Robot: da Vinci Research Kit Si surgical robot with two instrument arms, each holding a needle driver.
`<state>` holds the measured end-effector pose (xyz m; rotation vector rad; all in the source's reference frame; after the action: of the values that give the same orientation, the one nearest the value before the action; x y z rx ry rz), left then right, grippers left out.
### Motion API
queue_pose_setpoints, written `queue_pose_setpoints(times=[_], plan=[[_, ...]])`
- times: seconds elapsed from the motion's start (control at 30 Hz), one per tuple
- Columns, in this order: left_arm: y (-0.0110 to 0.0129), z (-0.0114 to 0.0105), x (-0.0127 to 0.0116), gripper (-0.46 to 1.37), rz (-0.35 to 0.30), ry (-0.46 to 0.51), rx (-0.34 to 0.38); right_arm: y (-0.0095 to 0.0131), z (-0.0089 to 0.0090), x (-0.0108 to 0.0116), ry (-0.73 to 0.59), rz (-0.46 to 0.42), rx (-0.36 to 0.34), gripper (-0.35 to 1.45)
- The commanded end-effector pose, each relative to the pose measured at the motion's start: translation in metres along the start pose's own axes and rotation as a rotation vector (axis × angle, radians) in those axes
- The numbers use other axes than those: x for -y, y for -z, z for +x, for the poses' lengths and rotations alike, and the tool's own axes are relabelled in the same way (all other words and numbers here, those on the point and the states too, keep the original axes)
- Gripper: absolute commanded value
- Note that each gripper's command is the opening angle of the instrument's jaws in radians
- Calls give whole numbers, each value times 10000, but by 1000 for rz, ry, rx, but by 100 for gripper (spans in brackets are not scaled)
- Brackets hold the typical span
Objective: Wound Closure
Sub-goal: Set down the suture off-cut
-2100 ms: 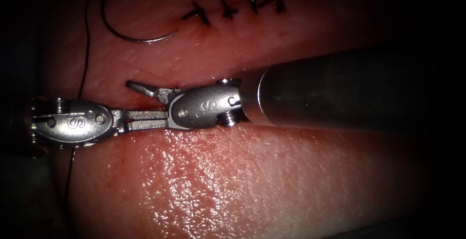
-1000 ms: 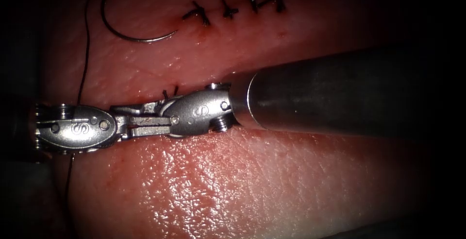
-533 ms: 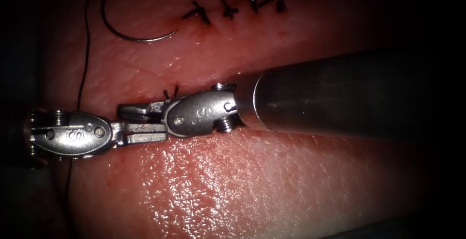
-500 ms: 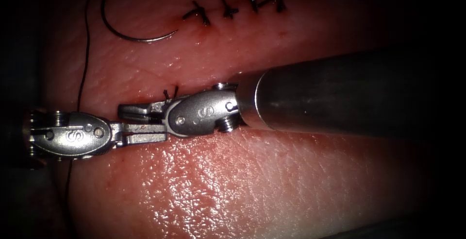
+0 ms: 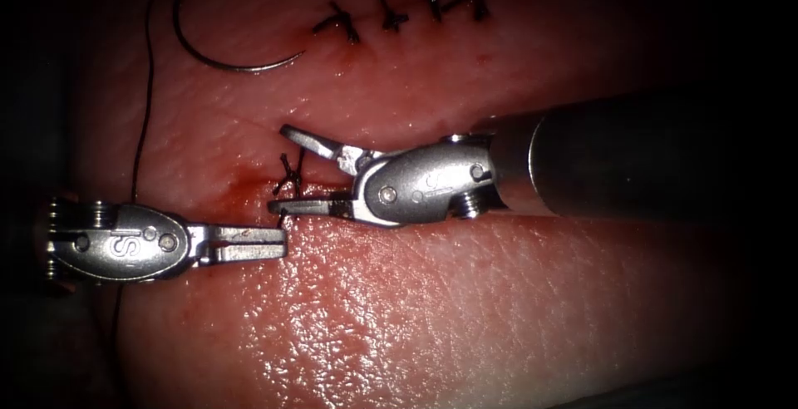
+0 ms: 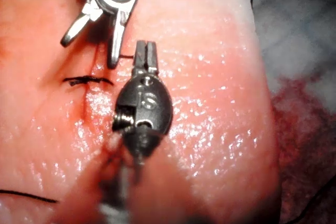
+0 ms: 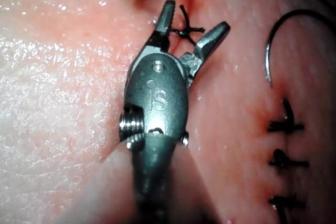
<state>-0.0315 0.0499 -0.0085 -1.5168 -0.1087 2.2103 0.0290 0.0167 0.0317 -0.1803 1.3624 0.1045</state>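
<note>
The tissue [image 5: 432, 309] has its cut running across the middle. The curved needle [image 5: 233, 66] lies free on the tissue's surface above the cut, held by neither tool, and appears again [image 7: 269, 51]. My right tool [image 5: 280, 169] stands open with its jaws on either side of a fresh knot [image 5: 289, 174], holding nothing. That knot also shows between its jaws [image 7: 184, 29]. My left tool [image 5: 283, 243] lies just below and left of the knot, shut, with a short thread end at its tip [image 6: 125, 56].
Three finished stitches [image 5: 399, 12] sit above the cut, to the upper right. The long thread [image 5: 143, 126] runs from the needle's tail down the left side behind the left tool. Red fluid [image 5: 241, 184] stains the tissue left of the knot.
The right tool's jaws, shut beside the left tool's jaws half a second ago, have opened and drawn back to the right. The knot is now uncovered. The left tool has dropped slightly.
</note>
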Motion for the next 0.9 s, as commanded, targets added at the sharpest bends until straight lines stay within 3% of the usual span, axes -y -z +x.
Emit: queue_pose_setpoints(times=[0.03, 0.27, 0.57, 0.73, 0.9], plan=[[-3, 0, -1, -35, -7, -6, -3, 4, -1, -2, 13, -6, 15, 134], [-37, 11, -21, -35, -49, -27, -30, 61, -15, -28, 18, -98, 143, 135], [-98, 9, -58, -35, -111, -56, -65, 123, -20, -54, 9, -246, 193, 133], [-132, 9, -84, -35, -165, -51, -81, 142, -24, -61, 12, -279, 228, 132], [-164, 10, -106, -35, -220, -41, -91, 147, -27, -62, 15, -288, 239, 130]])
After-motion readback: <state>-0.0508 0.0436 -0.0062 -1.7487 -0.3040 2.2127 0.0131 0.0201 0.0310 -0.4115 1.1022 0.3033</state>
